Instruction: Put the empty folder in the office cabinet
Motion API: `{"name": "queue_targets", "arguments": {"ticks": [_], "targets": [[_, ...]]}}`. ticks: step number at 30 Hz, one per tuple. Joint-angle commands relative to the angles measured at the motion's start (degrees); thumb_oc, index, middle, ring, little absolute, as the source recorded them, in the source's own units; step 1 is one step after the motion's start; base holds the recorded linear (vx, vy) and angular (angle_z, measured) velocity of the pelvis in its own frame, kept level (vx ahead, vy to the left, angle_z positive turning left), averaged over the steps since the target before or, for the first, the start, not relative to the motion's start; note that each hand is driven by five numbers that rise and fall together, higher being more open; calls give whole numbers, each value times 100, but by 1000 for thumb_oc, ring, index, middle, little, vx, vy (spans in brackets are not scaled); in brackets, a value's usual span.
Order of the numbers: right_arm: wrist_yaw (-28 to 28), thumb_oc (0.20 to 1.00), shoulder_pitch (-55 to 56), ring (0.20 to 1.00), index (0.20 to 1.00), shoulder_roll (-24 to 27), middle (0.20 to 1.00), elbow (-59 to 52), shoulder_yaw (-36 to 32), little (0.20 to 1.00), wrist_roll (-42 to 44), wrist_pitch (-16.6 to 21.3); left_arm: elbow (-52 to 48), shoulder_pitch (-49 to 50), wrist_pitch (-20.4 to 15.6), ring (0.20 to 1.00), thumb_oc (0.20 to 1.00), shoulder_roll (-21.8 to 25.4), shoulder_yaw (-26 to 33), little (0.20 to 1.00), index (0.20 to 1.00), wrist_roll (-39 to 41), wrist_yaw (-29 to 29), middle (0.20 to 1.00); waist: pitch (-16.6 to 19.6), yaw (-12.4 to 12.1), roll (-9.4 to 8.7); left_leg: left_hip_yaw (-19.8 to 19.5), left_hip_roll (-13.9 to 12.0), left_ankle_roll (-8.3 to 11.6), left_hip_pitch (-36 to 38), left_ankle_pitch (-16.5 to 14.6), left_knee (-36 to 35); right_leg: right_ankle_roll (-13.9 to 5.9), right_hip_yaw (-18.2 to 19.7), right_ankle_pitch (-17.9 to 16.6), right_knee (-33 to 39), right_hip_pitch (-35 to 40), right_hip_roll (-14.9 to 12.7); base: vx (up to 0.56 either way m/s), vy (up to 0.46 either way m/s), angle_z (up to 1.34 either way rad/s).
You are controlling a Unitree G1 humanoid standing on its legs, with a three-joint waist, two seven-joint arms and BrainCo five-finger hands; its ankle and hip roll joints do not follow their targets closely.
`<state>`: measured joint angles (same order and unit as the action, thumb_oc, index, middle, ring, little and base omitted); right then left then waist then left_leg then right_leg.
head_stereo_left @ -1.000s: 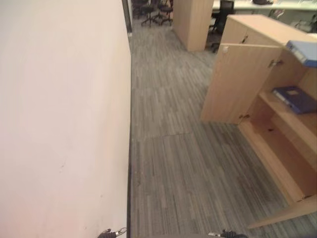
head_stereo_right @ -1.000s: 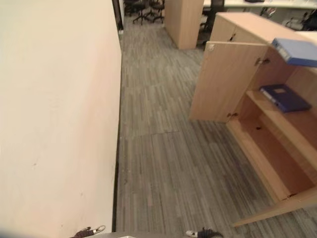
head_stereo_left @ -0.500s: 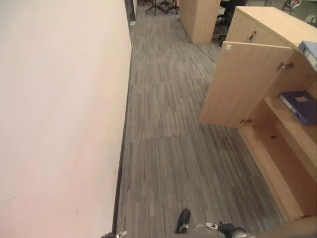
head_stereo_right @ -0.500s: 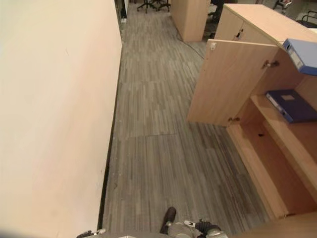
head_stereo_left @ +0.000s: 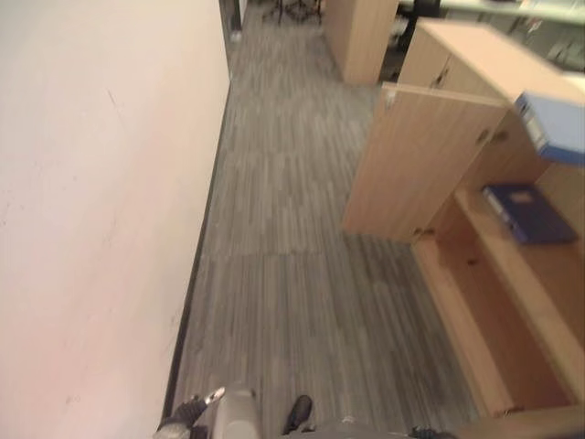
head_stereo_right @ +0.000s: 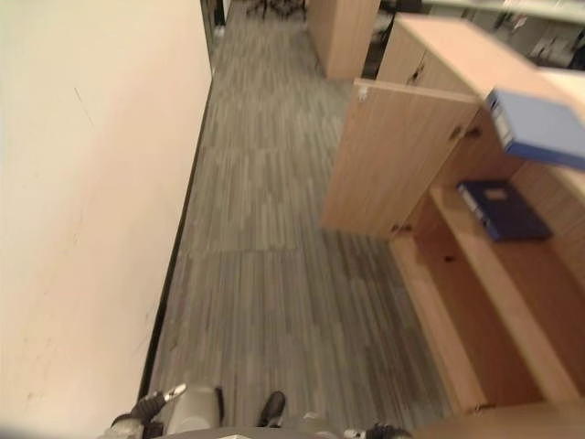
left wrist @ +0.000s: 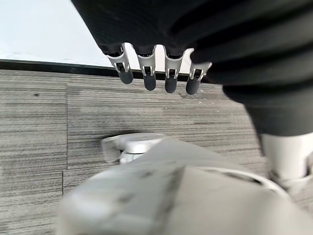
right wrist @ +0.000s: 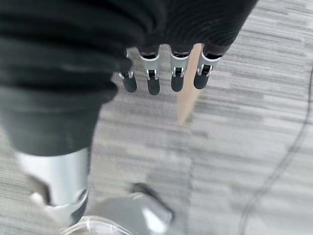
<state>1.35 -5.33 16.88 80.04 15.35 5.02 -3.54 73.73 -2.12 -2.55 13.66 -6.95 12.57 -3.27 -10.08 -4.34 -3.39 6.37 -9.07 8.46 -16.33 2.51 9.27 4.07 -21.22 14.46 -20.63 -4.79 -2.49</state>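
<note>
The light-blue flat folder [head_stereo_right: 537,128] lies on top of the open light-wood office cabinet [head_stereo_left: 430,155], not yet inside. Since a moment ago the camera has swung, so the cabinet sits nearer; left hand [left wrist: 156,73] and right hand [right wrist: 166,73] hang relaxed, fingers straight, holding nothing.

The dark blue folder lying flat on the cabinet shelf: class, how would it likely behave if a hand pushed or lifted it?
The dark blue folder looks boxy with a thick spine, so probably stiff. Lying flat on the shelf, it would likely slide rather than tip. Its weight cannot be judged.
</note>
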Motion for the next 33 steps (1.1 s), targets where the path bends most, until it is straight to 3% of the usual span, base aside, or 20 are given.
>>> {"name": "queue_targets", "arguments": {"ticks": [1,4,7,12,14,15,17,18,19,20,21,24,25,27,28,31,32,33], "targets": [[28,1000,237,1000,1000,83,1000,-37,36,1000,-77,97,256,137,-4,1000,1000,-50,-173,1000,1000,-168,-27,1000,94,-124,-6,5,280,-358,591,765,-964,-746,145,-1220,2311,1342,-20,213,127,-5],[-5,1000,311,1000,1000,79,1000,-39,-3,1000,-131,127,421,251,28,1000,1000,-84,-178,1000,1000,-349,47,1000,187,-130,170,-180,170,-190,599,841,-1427,-816,360,-1079,2379,1608,14,263,158,-58],[-14,1000,374,1000,1000,38,1000,-7,-41,1000,-144,116,453,328,46,1000,1000,-103,-67,1000,1000,-280,28,1000,320,-123,229,-209,196,-161,689,934,-1427,-842,384,-1051,2426,1667,-25,288,220,-36],[-23,1000,435,1000,1000,-66,1000,-16,-114,1000,-70,107,407,314,4,1000,1000,-73,-62,1000,1000,-304,0,1000,514,-80,191,-95,465,-388,954,698,-1427,-1037,500,-1065,2449,1692,-368,209,228,-20],[-41,1000,405,1000,1000,-99,1000,-58,-128,1000,-79,97,321,242,-15,1000,1000,-28,-88,1000,1000,-296,-29,1000,579,-52,192,-57,737,-625,1079,421,-1427,-1182,597,-1098,2188,1531,-643,154,283,-11],[-41,1000,405,1000,1000,-99,1000,-59,-128,1000,-79,97,321,242,-15,1000,1000,-27,-88,1000,1000,-296,-29,1000,580,-57,190,-52,738,-626,1080,420,-1427,-1184,603,-1095,2182,1526,-647,151,298,-18],[-59,1000,340,1000,1000,-137,1000,-139,-96,1000,-123,111,243,177,-22,1000,1000,30,-81,1000,1000,-279,-63,1000,609,-84,212,60,977,-794,1269,145,-1427,-1336,560,-1260,1603,1251,-985,121,282,-25],[-59,1000,340,1000,1000,-137,1000,-139,-96,1000,-123,111,243,176,-22,1000,1000,31,-81,1000,1000,-279,-63,1000,609,-90,210,67,980,-796,1270,144,-1427,-1339,569,-1254,1590,1242,-990,107,275,-19],[-53,1000,299,1000,1000,-131,1000,-177,-83,1000,-143,118,221,139,-24,1000,1000,48,-95,1000,1000,-277,-67,1000,567,-89,211,117,1068,-856,1351,70,-1427,-1395,515,-1439,1256,1129,-1173,91,292,-35],[-42,1000,219,1000,1000,-109,1000,-262,-31,1000,-167,107,151,72,-17,1000,1000,82,-126,1000,1000,-249,-89,1000,472,-56,256,182,1204,-977,1490,-44,-1427,-1372,441,-1882,525,807,-1491,91,291,-40],[-42,1000,218,1000,1000,-109,1000,-262,-31,1000,-167,106,152,71,-17,1000,1000,82,-126,1000,1000,-249,-89,1000,471,-57,254,184,1206,-978,1490,-45,-1427,-1373,444,-1880,520,803,-1493,126,254,-33],[-2,1000,188,1000,1000,-134,1000,-355,9,1000,-144,125,134,52,3,1000,1000,135,-136,1000,1000,-253,-95,1000,343,-78,261,308,1271,-1003,1757,-331,-1427,-1335,-77,-1943,-145,652,-1901,130,167,-8],[16,1000,158,1000,1000,-162,1000,-413,41,1000,-121,147,133,76,6,1000,1000,143,-28,1000,1000,-69,-98,1000,266,-106,284,476,1180,-986,1877,-432,-1427,-1291,-617,-1837,-37,454,-1840,125,105,-7],[17,1000,145,1000,1000,-169,1000,-416,51,1000,-121,143,149,91,16,1000,1000,138,16,1000,1000,-18,-91,1000,231,-115,316,525,1139,-969,1921,-452,-1427,-1295,-773,-1794,84,322,-1720,92,16,-22],[17,1000,130,1000,1000,-182,1000,-431,65,1000,-129,134,204,131,38,1000,1000,124,66,1000,1000,-36,-67,1000,160,-104,327,642,1105,-941,2023,-500,-1427,-1353,-971,-1796,532,152,-1517,71,-20,-30],[7,1000,127,1000,1000,-184,1000,-421,82,1000,-132,128,260,161,54,1000,1000,102,61,1000,1000,-118,-52,1000,136,-85,328,700,1084,-917,2116,-549,-1427,-1365,-1017,-1868,908,141,-1361,95,-47,-31],[7,1000,140,1000,1000,-179,1000,-409,101,1000,-133,130,375,245,73,1000,1000,79,80,1000,1000,-270,-36,1000,59,43,299,681,1105,-906,2274,-628,-1427,-1417,-610,-2093,1464,-186,-1011,183,-95,-13],[1,1000,144,1000,1000,-183,1000,-393,99,1000,-121,126,401,254,74,1000,1000,82,90,1000,1000,-318,-39,1000,18,98,275,648,1120,-905,2326,-662,-1427,-1441,-400,-2210,1669,-310,-881,228,-120,-9]]}}
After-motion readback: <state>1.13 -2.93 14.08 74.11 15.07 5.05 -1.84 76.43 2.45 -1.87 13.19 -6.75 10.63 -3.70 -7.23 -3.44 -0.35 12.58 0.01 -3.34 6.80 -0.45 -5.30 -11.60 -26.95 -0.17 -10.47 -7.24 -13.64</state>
